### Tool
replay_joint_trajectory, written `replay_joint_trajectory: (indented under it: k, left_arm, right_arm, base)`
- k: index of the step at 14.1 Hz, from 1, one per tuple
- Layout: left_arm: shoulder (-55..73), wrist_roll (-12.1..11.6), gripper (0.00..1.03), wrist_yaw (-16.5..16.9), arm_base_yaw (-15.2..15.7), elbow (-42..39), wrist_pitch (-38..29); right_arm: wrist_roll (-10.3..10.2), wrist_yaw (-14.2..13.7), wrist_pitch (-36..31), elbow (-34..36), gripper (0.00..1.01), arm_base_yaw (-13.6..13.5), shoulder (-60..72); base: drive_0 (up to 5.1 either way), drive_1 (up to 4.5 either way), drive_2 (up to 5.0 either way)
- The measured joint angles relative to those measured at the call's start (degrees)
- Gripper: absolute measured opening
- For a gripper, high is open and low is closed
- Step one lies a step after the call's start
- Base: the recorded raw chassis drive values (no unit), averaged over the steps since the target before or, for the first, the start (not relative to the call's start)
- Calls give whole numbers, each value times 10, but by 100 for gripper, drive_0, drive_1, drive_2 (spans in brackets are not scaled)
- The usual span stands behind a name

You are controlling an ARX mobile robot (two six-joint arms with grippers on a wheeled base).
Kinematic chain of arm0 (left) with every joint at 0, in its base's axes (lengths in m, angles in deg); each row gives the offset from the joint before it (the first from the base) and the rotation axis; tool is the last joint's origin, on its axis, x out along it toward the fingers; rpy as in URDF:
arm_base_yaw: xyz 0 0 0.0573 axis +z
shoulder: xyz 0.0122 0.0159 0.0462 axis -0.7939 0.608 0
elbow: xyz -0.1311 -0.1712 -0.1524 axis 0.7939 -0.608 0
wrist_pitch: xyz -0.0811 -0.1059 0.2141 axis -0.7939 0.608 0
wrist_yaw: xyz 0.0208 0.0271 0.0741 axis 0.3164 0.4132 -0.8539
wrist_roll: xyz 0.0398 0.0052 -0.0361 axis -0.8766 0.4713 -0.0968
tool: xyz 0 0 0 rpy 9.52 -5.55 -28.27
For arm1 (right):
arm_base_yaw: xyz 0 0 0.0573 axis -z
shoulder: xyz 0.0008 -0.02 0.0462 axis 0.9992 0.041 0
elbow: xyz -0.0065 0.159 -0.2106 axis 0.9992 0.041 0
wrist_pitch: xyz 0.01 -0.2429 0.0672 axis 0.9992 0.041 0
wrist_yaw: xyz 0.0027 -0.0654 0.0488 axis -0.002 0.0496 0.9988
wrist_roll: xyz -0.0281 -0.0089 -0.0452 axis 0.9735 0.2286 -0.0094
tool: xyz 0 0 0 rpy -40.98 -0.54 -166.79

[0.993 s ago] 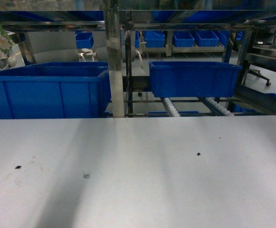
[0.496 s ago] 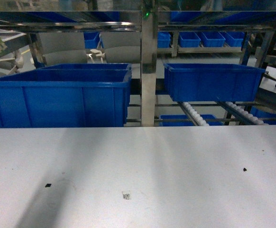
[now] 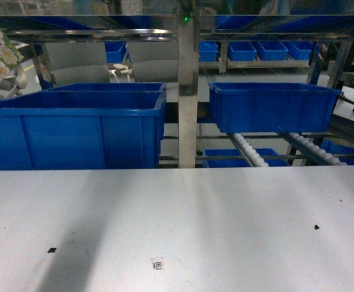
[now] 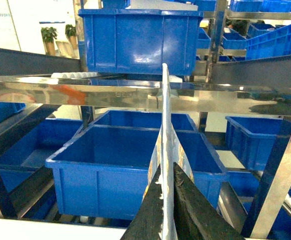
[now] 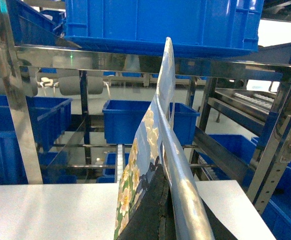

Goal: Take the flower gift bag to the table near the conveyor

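We hold the flower gift bag (image 5: 135,195) up off the table (image 3: 225,231), and both of our wrist cameras see it edge-on. Our left gripper (image 4: 167,220) is clamped on the bag's thin upright edge, the dark fingers (image 4: 195,212) pressed to either side of it. Our right gripper (image 5: 161,220) likewise pinches the bag, whose flowered side curves up and away from the jaws. From the head camera only a corner of the bag shows, at the far left edge, raised above the tabletop; neither arm appears there.

The white tabletop spreads wide across the near part of the scene, with a tiny square code mark (image 3: 157,263) near the front and small dark specks (image 3: 317,227) to the left and right. Its far edge runs straight along the conveyor (image 3: 250,149), whose steel post (image 3: 188,91) stands in the middle and whose white rollers slope down on the right.

A large blue bin (image 3: 73,128) sits on the left behind the table edge, and a second blue bin (image 3: 271,106) rests on the rollers to the right. From the left wrist camera the left one looks empty. More blue bins (image 3: 262,50) line shelves farther back.
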Motion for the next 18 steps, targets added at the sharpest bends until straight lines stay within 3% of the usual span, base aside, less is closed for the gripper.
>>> replay_joint_trajectory:
  k: [6, 7, 8, 10, 12, 14, 18]
  left_arm:
    - [-1, 0, 3, 0, 0, 0, 0]
    - [-1, 0, 3, 0, 0, 0, 1]
    - [-1, 0, 3, 0, 0, 0, 2]
    - [-1, 0, 3, 0, 0, 0, 1]
    - [-1, 0, 3, 0, 0, 0, 1]
    - [-1, 0, 3, 0, 0, 0, 1]
    - [-1, 0, 3, 0, 0, 0, 1]
  right_arm:
    - [3, 2, -15, 3, 2, 3, 9]
    - [4, 40, -108, 21, 2, 34, 87]
    - [4, 58, -165, 26, 2, 42, 153]
    - [-5, 107, -303, 16, 2, 46, 309]
    - [-28, 150, -392, -32, 2, 45, 458]
    - [-42, 172, -429, -72, 2, 41, 574]
    - [-45, 189, -444, -105, 2, 46, 723]
  base:
    - [0, 0, 0]
    - [0, 0, 0]
    - [0, 0, 0]
    - [0, 0, 0]
    - [0, 0, 0]
    - [0, 0, 0]
    - [0, 0, 0]
